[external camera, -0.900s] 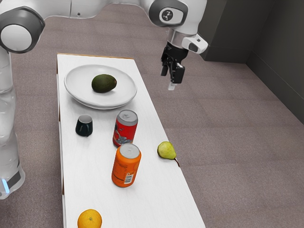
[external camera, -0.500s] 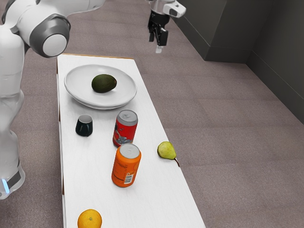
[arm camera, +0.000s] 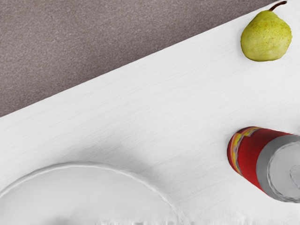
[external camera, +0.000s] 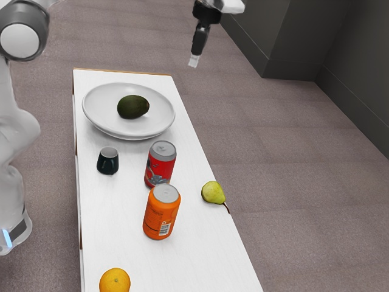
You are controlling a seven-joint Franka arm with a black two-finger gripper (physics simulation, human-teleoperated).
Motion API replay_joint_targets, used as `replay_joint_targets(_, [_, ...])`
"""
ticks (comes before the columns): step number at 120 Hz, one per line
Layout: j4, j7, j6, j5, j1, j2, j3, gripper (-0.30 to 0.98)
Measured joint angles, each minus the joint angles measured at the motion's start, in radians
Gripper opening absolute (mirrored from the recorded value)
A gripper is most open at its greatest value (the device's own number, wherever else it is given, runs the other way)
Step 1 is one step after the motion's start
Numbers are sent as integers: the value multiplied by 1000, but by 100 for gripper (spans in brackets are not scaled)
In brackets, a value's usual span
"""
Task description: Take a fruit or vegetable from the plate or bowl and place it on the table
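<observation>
You see the dark green, rough-skinned avocado (external camera: 133, 107) lying in the wide, round white bowl (external camera: 94, 118) at the far end of the long white counter (external camera: 203, 246). Nearer, toward the exterior view's left, is the small, glossy dark cup (external camera: 107, 163); to its right stands the red metal can with a silver top (external camera: 161, 163). Just nearer is the orange metal can with a silver top (external camera: 161, 213). The yellow-green pear (external camera: 213, 192) lies near the counter's right edge, and the round orange fruit (external camera: 115, 281) sits at the near end, left of the cans. Your black hand (external camera: 193, 59) is raised, apart from the avocado, toward the exterior view's right; you cannot tell whether it is released or clenched. The wrist view shows you the bowl's rim, the red can and the pear.
</observation>
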Motion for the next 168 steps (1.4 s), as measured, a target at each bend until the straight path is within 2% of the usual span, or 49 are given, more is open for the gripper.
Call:
replay_joint_targets(5, [-120, -16, 12, 41, 81, -92, -13, 68])
replay_joint_targets(12, [-215, -40, 21, 97, 131, -176, -20, 68])
replay_joint_targets(22, [-249, -77, 11, 156, 255, -224, -66, 68])
replay_joint_targets(31, [-255, -124, 18, 165, 314, -231, -90, 68])
replay_joint_targets(48, [-268, -238, 80, 105, 314, -159, -39, 69])
replay_joint_targets(56, [-270, -291, 106, 97, 325, -140, -33, 69])
replay_joint_targets(69, [-281, -365, 155, 131, 235, -125, -38, 69])
replay_joint_targets(83, [-379, -432, 225, 136, 222, -132, 24, 69])
replay_joint_targets(102, [-527, -505, 306, 150, 292, -211, 41, 69])
replay_joint_targets(116, [-577, -555, 325, 236, 329, -303, -24, 69])
replay_joint_targets(130, [-636, -601, 332, 278, 374, -386, -48, 69])
replay_joint_targets(168, [-701, -752, 328, 288, 370, -401, -55, 69])
